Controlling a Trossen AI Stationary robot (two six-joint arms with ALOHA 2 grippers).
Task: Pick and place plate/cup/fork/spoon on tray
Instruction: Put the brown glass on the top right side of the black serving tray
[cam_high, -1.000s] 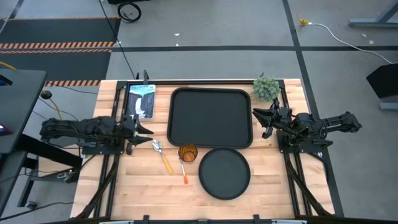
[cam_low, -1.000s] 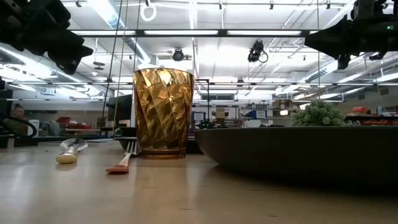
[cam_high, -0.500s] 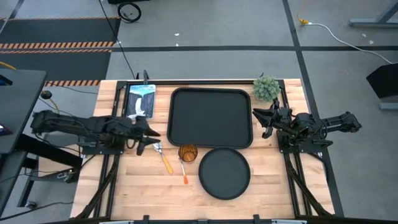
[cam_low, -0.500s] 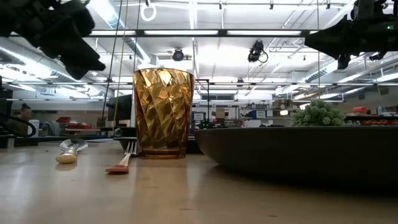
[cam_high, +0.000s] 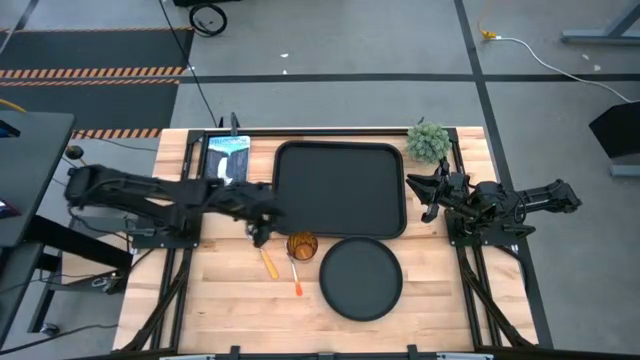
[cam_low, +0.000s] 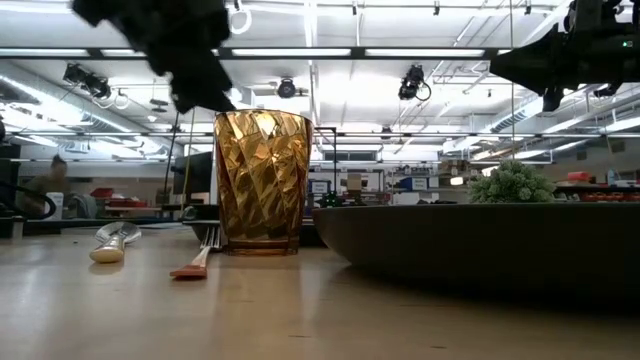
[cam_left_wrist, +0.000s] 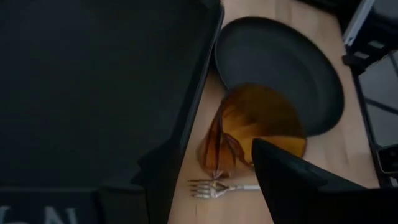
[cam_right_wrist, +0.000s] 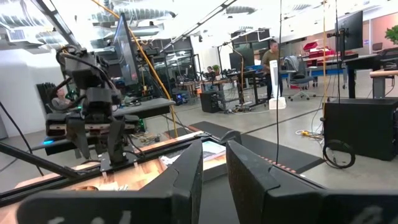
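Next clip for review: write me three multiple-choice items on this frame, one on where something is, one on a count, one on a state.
1. Where does the cup stand?
A. on the tray
B. on the bare table between tray and plate
C. on the plate

2. How many pieces of cutlery lie on the table?
A. two
B. one
C. four

3. What is the state of the tray?
A. empty
B. holding the plate
C. holding the fork

Key: 1 B, the high view shows the cup on wood just off the tray's near edge, beside the plate. 2 A, only the fork and the spoon show. 3 A, nothing rests in the tray, while the left gripper hovers beside the cup and the right gripper waits by the tray's right side.
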